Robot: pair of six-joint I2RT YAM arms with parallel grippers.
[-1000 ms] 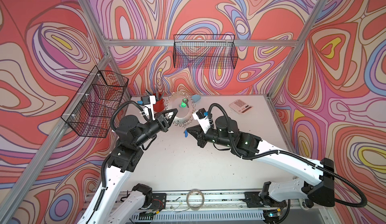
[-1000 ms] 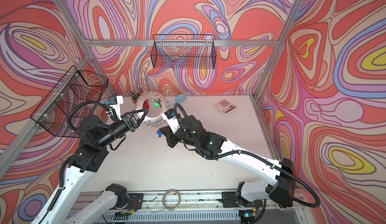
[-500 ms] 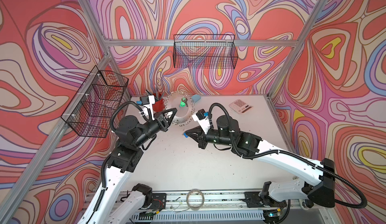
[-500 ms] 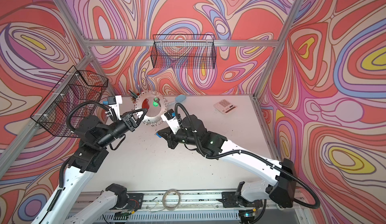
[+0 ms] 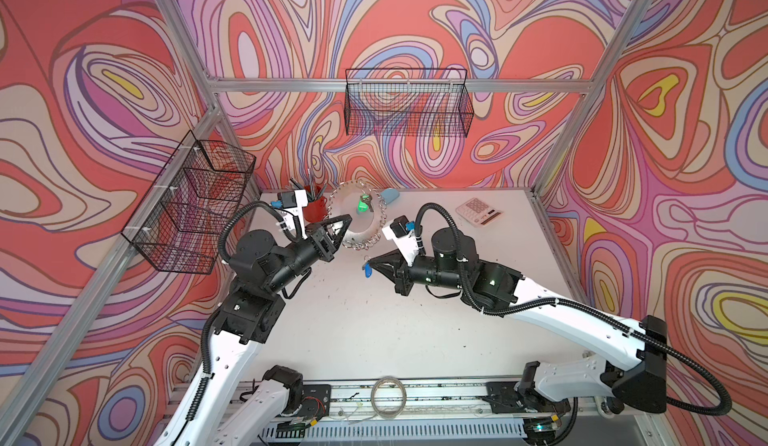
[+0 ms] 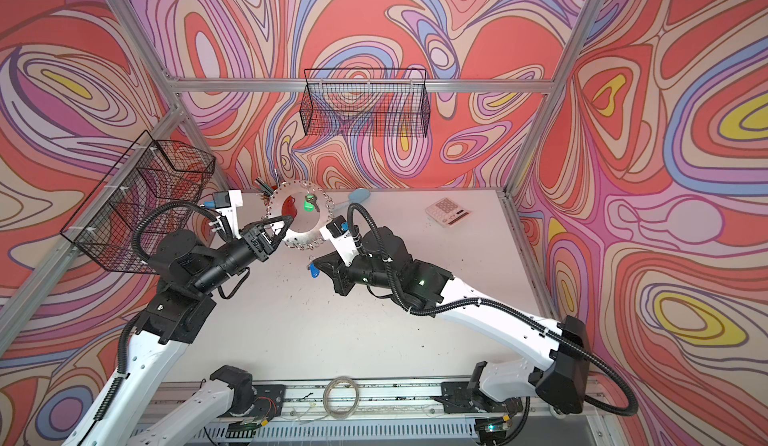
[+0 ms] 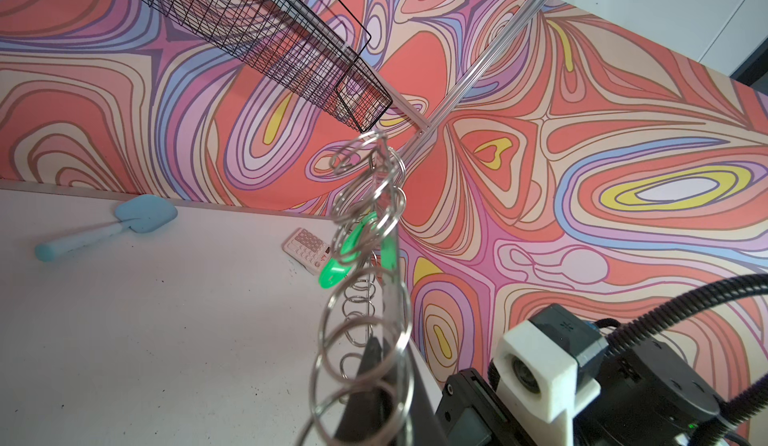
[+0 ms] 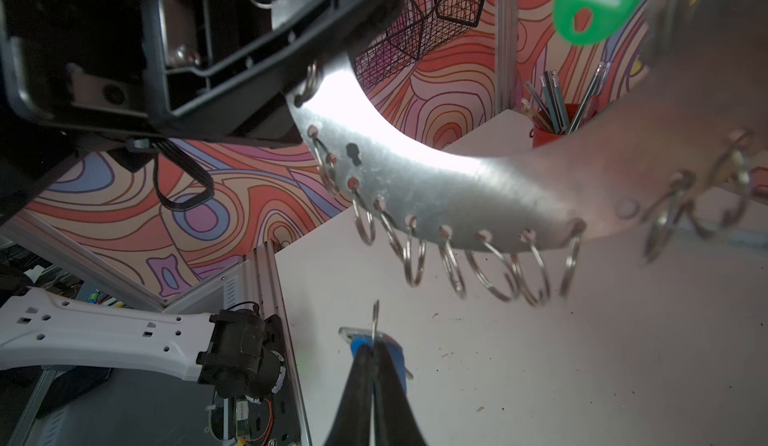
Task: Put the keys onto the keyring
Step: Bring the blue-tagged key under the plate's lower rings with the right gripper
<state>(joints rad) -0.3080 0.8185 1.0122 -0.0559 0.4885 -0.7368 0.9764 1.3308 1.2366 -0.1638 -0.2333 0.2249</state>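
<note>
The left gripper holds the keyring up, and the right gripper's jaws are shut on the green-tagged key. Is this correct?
No: the right gripper holds the blue-tagged key, as the right wrist view shows. The left gripper does hold the keyring up.

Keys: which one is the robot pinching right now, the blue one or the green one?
The blue-tagged key, pinched in the right pincer, apart from the keyring. The green-tagged key dangles from the keyring, which the left pincer holds.

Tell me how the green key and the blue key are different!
The green key already hangs on the keyring; the blue key is below it, not on it. The right claw pinches the blue key; no claw grips the green key. Both have plastic tags.
</note>
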